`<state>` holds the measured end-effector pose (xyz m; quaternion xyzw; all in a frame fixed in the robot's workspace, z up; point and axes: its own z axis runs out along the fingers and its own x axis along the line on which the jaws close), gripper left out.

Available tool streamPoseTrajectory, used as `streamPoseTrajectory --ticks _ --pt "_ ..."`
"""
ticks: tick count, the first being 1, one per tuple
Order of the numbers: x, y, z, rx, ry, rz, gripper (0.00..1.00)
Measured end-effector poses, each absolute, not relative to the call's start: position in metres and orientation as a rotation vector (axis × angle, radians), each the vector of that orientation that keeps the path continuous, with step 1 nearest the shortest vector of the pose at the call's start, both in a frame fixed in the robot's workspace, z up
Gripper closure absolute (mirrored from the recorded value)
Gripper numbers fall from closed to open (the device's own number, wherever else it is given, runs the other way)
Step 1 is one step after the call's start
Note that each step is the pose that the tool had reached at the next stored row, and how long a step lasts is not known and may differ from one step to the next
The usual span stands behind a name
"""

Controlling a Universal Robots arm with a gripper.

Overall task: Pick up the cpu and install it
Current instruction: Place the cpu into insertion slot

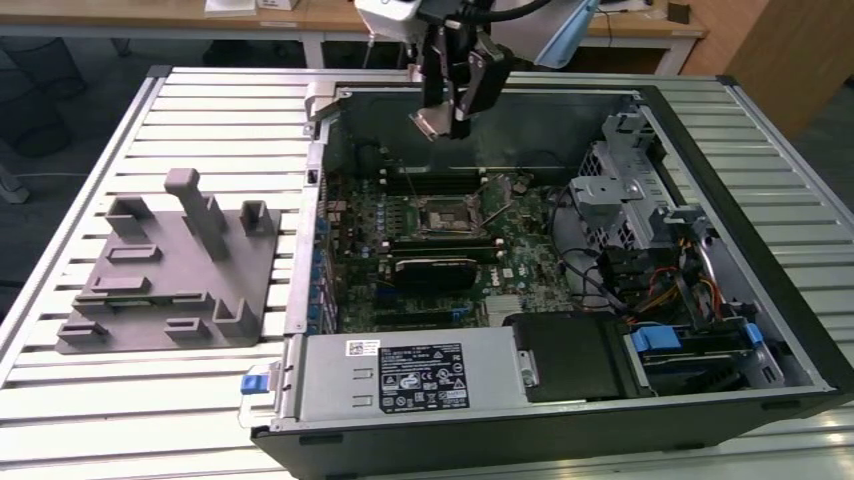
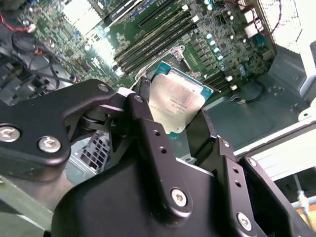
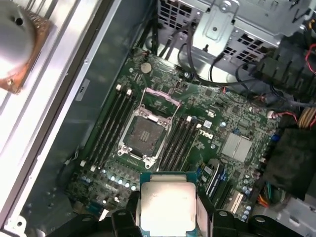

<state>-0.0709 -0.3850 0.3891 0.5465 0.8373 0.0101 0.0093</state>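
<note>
My gripper [image 1: 447, 112] hangs above the far side of the open computer case [image 1: 787, 330], shut on the cpu [image 1: 430, 122]. The cpu is a flat square chip with a silvery top, and in both wrist views it sits clamped by its edges between the black fingers [image 2: 143, 106] (cpu [image 2: 175, 104], cpu [image 3: 167, 205]). Below it on the green motherboard lies the cpu socket [image 3: 147, 134], its metal frame flipped open and the dark square inside bare. In the exterior view the socket [image 1: 441, 215] is nearer the camera than the gripper, between the memory slots.
A grey fixture [image 1: 174, 270] with upright posts stands on the slatted table at the exterior view's left. Inside the case are a black finned block [image 1: 434, 268], the power supply [image 1: 400, 375], a metal drive cage [image 1: 627, 180] and loose cables [image 1: 654, 290].
</note>
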Motion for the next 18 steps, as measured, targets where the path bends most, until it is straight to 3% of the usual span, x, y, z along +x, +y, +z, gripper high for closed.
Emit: streamPoseTrajectory --ticks 18 --pt "-0.0709 -0.384 0.3838 2.04 2.361 0.027 0.46"
